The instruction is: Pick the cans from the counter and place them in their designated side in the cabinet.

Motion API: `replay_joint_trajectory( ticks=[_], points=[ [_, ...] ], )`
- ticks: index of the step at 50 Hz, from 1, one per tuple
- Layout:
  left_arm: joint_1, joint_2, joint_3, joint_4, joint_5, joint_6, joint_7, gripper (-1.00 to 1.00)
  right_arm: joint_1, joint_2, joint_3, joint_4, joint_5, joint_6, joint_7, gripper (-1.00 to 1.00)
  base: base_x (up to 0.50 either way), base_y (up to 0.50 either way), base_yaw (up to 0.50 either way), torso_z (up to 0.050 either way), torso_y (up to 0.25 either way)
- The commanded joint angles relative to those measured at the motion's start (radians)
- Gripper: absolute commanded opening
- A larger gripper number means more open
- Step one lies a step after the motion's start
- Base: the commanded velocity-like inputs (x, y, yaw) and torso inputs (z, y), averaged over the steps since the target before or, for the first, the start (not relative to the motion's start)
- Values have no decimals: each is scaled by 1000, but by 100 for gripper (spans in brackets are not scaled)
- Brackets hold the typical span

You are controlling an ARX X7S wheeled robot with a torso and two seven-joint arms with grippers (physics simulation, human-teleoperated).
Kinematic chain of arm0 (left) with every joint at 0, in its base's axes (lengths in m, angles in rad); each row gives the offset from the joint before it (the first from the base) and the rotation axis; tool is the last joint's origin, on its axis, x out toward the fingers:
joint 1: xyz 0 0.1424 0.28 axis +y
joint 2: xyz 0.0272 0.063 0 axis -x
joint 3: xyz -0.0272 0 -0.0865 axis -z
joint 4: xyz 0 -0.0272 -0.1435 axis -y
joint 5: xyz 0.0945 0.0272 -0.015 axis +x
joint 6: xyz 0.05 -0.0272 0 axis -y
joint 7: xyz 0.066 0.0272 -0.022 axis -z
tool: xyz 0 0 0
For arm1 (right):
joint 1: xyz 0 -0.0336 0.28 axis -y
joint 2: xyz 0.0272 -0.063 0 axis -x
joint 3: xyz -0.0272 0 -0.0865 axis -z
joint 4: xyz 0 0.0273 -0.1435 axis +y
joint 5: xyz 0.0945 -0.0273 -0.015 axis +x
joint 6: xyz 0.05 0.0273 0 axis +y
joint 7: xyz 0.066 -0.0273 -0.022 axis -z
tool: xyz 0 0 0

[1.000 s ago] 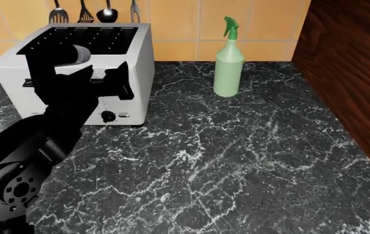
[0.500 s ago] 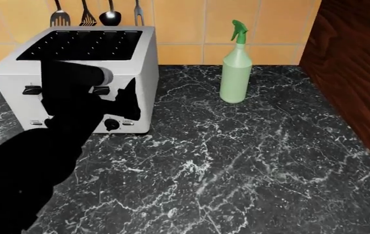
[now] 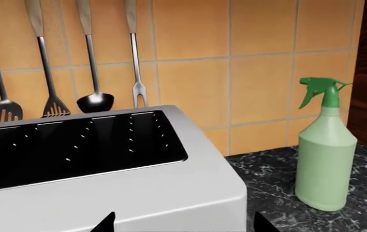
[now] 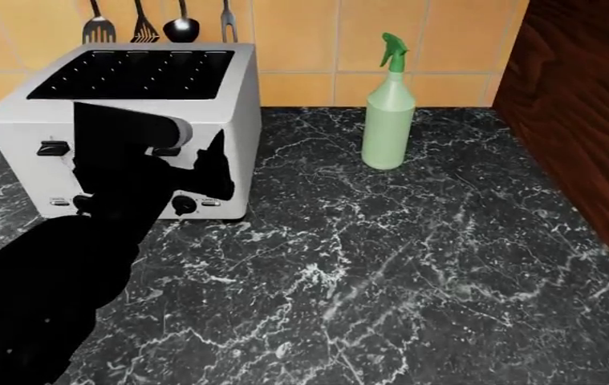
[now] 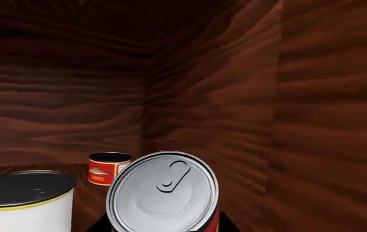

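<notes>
- Holding a silver-lidded can (image 5: 162, 193) in the right gripper (image 5: 160, 226), jaws closed on its body, inside the dark wood cabinet (image 5: 222, 96)
- Sitting nearby on the shelf: a white, red and yellow can (image 5: 22, 200) and a small red-labelled tin (image 5: 108, 168) further back
- Hovering the left gripper (image 4: 192, 164) before the toaster (image 4: 234, 96) on the counter (image 4: 390, 257); grip state impossible to tell
- Lowering upright onto a bare patch of shelf, staying clear of neighbours, releasing only once seated flat

Head view high over counter (image 4: 412, 265); left wrist close in front of toaster (image 3: 138, 193), shared; right wrist inside cabinet (image 5: 235, 96).
</notes>
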Motion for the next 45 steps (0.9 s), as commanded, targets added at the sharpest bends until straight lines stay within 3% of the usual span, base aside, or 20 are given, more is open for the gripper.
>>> replay_joint_trajectory(
  ticks=[1, 13, 14, 45],
  points=[
    [-130, 86, 1, -376, -258, 193, -8, 100, 5, 47, -100, 61, 185, -53, -11, -100, 31, -6, -26, 11, -11],
    [-131, 86, 7, -382, -255, 197, -7, 100, -20, 82, -201, 61, 331, -75, 5, -100, 31, -6, -26, 3, -6],
    [-130, 86, 7, -381, -256, 197, -8, 100, -20, 83, -202, 61, 333, -74, 8, 100, 30, -6, -25, 0, 0],
    [-131, 82, 12, -377, -271, 198, -5, 100, -10, 63, -266, 61, 339, -114, 11, 100, 30, -6, -24, 4, -5]
  ],
)
